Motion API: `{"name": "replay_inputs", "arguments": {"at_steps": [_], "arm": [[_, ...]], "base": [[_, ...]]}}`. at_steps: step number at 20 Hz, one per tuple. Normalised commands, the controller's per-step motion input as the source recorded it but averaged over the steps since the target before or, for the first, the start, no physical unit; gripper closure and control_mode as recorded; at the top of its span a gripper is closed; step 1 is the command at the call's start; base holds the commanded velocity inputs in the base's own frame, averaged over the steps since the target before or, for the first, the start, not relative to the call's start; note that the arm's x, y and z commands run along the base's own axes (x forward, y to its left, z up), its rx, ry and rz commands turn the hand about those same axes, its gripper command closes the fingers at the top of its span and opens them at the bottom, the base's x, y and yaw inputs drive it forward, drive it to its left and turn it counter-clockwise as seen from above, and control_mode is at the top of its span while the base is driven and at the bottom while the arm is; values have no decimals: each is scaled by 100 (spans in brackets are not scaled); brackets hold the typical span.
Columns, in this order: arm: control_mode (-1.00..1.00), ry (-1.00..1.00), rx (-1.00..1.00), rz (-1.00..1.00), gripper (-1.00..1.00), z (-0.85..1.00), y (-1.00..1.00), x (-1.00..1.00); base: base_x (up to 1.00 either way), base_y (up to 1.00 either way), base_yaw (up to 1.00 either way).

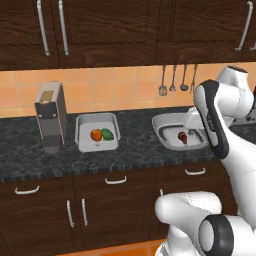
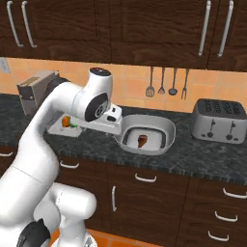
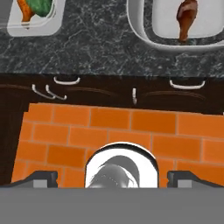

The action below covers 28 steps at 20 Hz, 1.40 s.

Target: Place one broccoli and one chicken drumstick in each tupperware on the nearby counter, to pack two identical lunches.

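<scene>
Two tubs sit on the dark counter [image 1: 130, 155]. The square tub [image 1: 97, 133] on the left has one orange drumstick [image 1: 96, 134] and one green broccoli [image 1: 107, 133] side by side in it, so that lunch looks packed. The round tub [image 1: 180, 131] on the right has just one brown drumstick [image 1: 183, 136] lying in it. It needs a broccoli too, and I cannot tell where the second broccoli is.

That is the first thing that could go wrong. If the robot cannot find the other broccoli, the two lunches will not be the same. It might also take the broccoli out of the square tub, and then that lunch would be short instead. The arm also bends low, near the left rim of the round tub, so a quick swing could bump the tub and slide it along the counter, or knock the drumstick about.

From the hand camera, the gripper [image 3: 111, 178] looks down past the counter edge at the cabinet doors [image 3: 109, 94] and the orange floor [image 3: 118, 131]. Its two dark fingertips [image 3: 41, 177] stand far apart, about as wide as they go. Nothing is between them and they touch nothing. The hand is free and ready to go and pick up the next piece of food.
</scene>
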Motion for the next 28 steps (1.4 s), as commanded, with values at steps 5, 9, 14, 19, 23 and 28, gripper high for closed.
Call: {"name": "replay_inputs", "arguments": {"at_steps": [5, 9, 14, 19, 23, 28], "arm": [[-100, -13, -6, 0, -100, 35, 63, -100], [-100, 2, 0, 0, -100, 77, 33, -93], [-100, 1, 0, 1, -100, 67, 19, -93], [-100, 0, 0, 3, -100, 61, 24, -55], [-100, -2, -1, 1, -100, 29, 17, -18], [100, 0, 0, 0, -100, 1, 2, -15]], "base": [[0, 0, 0], [0, 0, 0], [0, 0, 0], [0, 0, 0], [0, 0, 0], [-13, 0, 0]]}}
